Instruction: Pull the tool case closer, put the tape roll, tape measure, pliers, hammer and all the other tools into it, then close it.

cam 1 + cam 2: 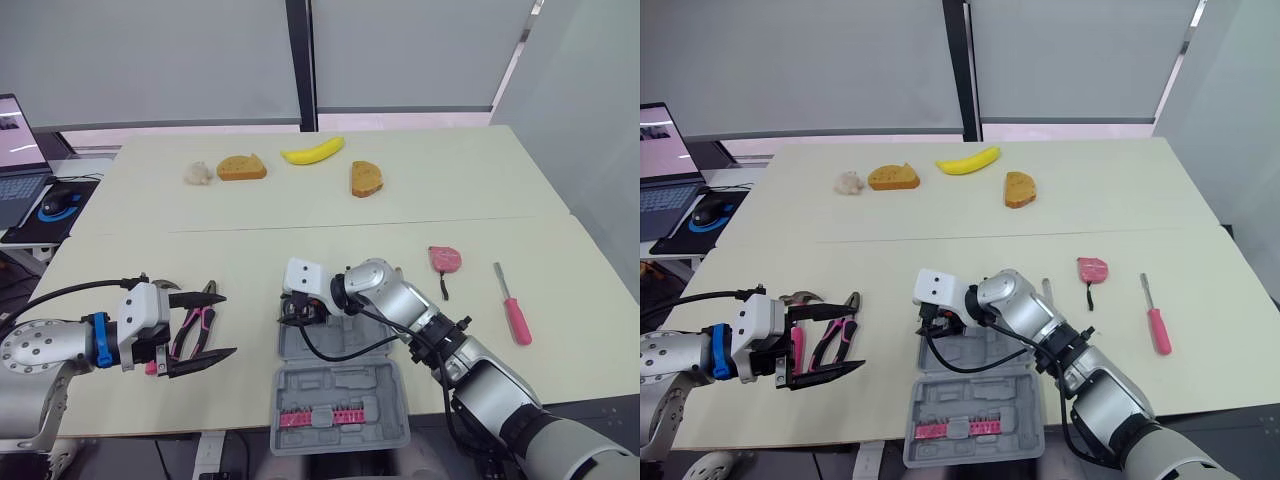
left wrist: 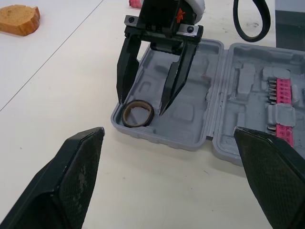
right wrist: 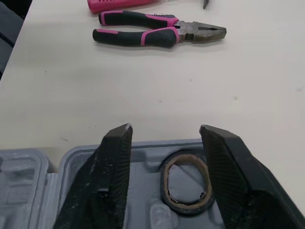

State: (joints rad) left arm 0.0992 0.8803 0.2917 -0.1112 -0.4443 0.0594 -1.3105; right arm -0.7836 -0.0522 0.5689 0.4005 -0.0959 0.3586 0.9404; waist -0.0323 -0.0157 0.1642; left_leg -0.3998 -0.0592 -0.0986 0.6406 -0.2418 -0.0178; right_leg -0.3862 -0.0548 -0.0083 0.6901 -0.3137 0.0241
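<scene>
Left gripper [image 1: 222,325]: wide open, empty.
Pliers [image 1: 195,325]: just beside it, nose pointing away from you.
Right gripper [image 3: 167,130]: open, empty, over tape roll [image 3: 186,207].

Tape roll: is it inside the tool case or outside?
Inside. The tape roll lies in a corner recess of the open tool case, with the open right gripper straddling it.

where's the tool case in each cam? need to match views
Left eye view: tool case at bottom centre, lying open.
Right eye view: tool case at bottom centre, open.
Left wrist view: ahead of the left gripper, with the tape roll in a corner pocket.
Right wrist view: under the right gripper, tape roll inside.
Shared landmark: right gripper, open over that corner.
</scene>
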